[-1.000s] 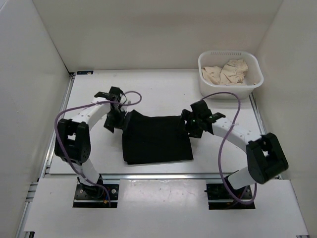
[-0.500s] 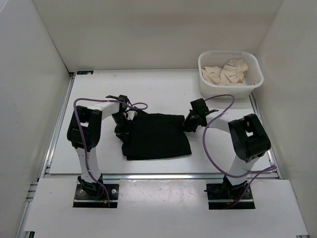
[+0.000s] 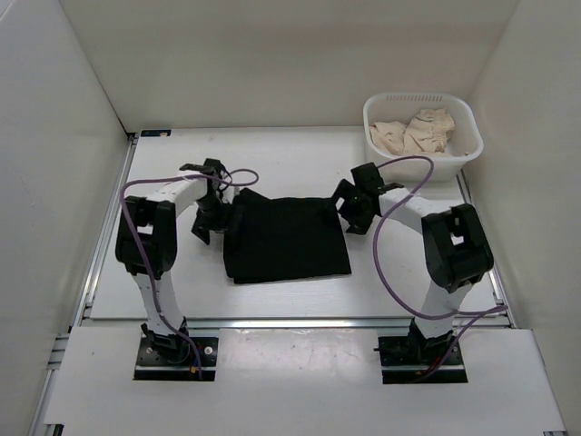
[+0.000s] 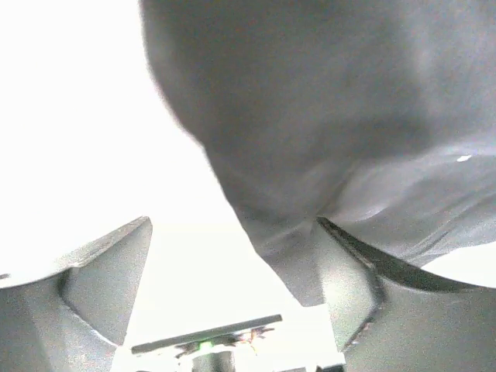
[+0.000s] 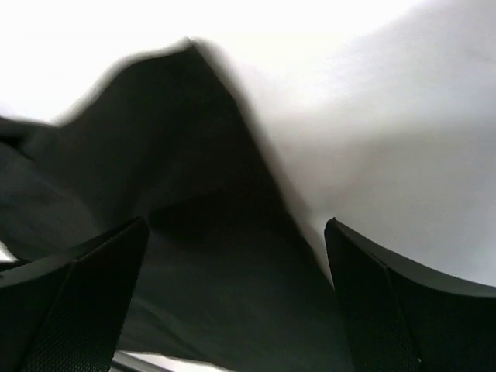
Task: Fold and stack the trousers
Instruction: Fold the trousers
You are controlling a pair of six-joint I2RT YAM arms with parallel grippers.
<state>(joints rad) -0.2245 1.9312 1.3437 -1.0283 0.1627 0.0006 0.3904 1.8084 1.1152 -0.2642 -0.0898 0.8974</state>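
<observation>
You have the black trousers (image 3: pixel 289 241) lying folded into a rough rectangle in the middle of the white table (image 3: pixel 300 168), between your two arms. Your left gripper (image 3: pixel 209 221) sits at the left edge of the fold, toward its far corner. Your right gripper (image 3: pixel 352 211) sits at the right edge, also toward the far corner, and from above both point in at the cloth. In your left wrist view the fingers (image 4: pixel 101 271) are spread wide with nothing pinched between them. Dark fabric fills the upper part of that picture, and its lower edge runs down to meet the finger on the right side of the view, while the other finger stands over bare table. In your right wrist view the fingers (image 5: pixel 77 302) are likewise parted and released. A peaked corner of the black cloth lies in the gap between them, with bright table beyond it. The view is too blurred for you to tell whether either finger touches the fabric. At the far right corner of the table stands a white plastic basket (image 3: pixel 416 169) with a perforated rim, holding crumpled beige garments (image 3: pixel 418 132). It is well apart from the trousers. A purple cable (image 3: pixel 373 247) loops along each arm.
</observation>
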